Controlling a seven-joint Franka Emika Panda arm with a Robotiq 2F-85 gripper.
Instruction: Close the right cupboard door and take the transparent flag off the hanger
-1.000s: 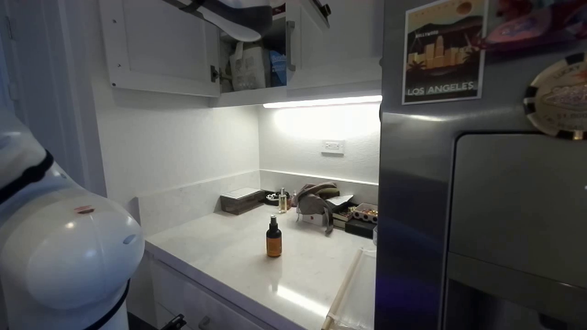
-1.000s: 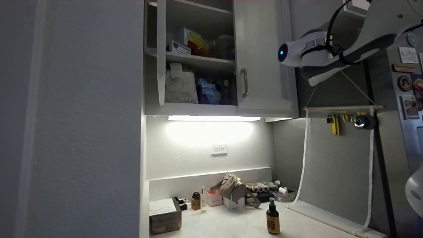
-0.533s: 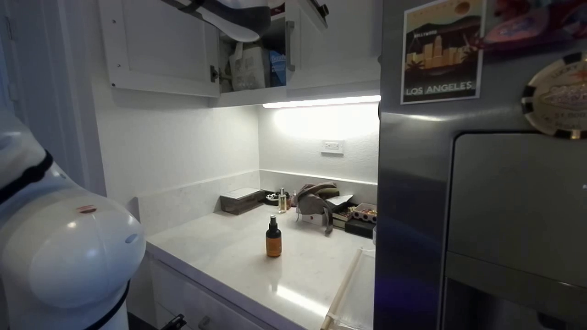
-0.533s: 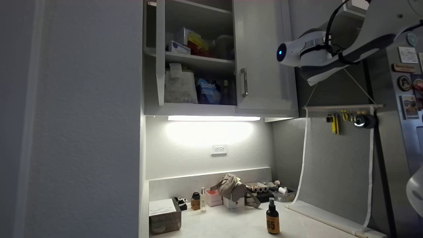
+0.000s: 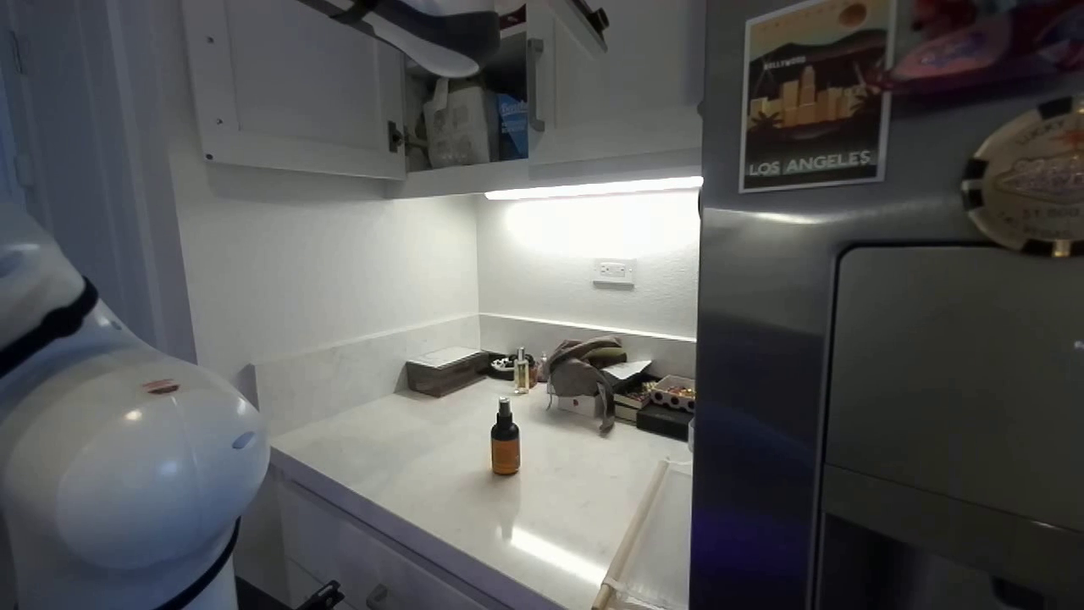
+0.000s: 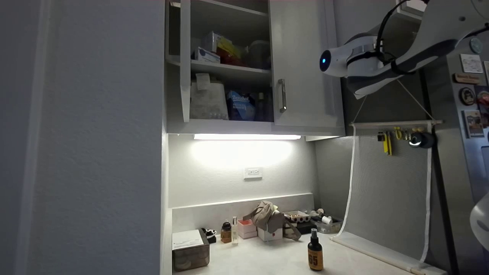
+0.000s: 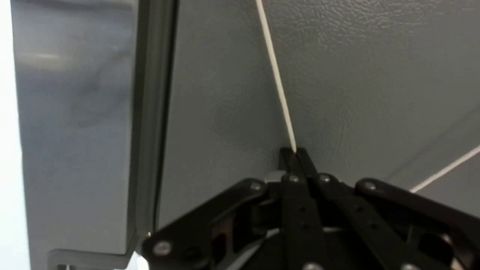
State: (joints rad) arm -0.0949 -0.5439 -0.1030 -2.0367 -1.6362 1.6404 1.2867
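Note:
The transparent flag [image 6: 389,191], a see-through sheet with white edging, hangs by a cord along the grey fridge side. Its top rod [image 6: 395,123] is level, and its tan bottom rod [image 5: 633,534] rests on the counter. In the wrist view my gripper [image 7: 294,150] is shut, with the flag's pale cord [image 7: 276,75] running into its fingertips. A further cord strand [image 7: 446,170] slopes off to the right. In the exterior views no part of the gripper can be made out. The flag's hanger, its top rod and cord, is in view. The right cupboard door [image 6: 305,65] covers its half of the cupboard.
The left cupboard door [image 5: 305,85] is swung out from the shelves. A spray bottle [image 6: 315,252] stands on the counter [image 5: 406,440], with boxes and a grey bag [image 6: 263,215] along the back wall. Small yellow tools [image 6: 387,143] dangle near the flag's top. The fridge [image 5: 762,339] borders the counter.
In an exterior view the arm has hardly moved, and the flag's cord and the tools hung on it have shifted very little. The doors and counter objects look the same.

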